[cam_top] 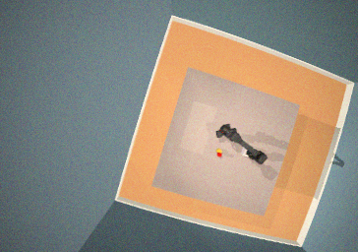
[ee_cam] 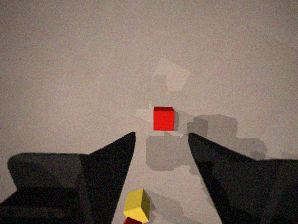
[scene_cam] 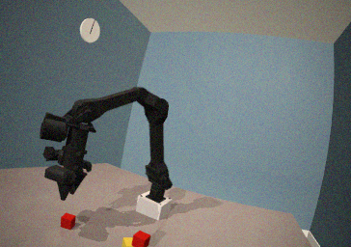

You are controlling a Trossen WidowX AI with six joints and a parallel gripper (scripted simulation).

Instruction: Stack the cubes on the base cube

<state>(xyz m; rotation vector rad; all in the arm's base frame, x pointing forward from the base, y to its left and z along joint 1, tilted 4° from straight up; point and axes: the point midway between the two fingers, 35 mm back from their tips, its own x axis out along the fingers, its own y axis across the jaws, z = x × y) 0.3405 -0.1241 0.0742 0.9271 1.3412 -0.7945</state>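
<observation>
The yellow base cube (cam_top: 219,151) (scene_cam: 127,242) (ee_cam: 134,203) stands on the table, cut off by the lower edge in the exterior view. One red cube (cam_top: 219,155) (scene_cam: 141,238) (ee_cam: 132,221) appears to sit on one top corner of it; how level it is cannot be told. The other red cube (scene_cam: 67,221) (ee_cam: 164,120) lies alone on the table, hidden under the arm in the top view. My gripper (scene_cam: 68,194) (ee_cam: 161,136) is open and empty, pointing down well above this lone cube, which shows just beyond and between the fingertips in the wrist view.
The arm's white base (cam_top: 245,153) (scene_cam: 152,206) stands on the grey table area (cam_top: 197,174) (scene_cam: 29,190). The yellow base cube with its red cube is an obstacle to one side of the gripper. Arm shadows fall across the table near the lone cube.
</observation>
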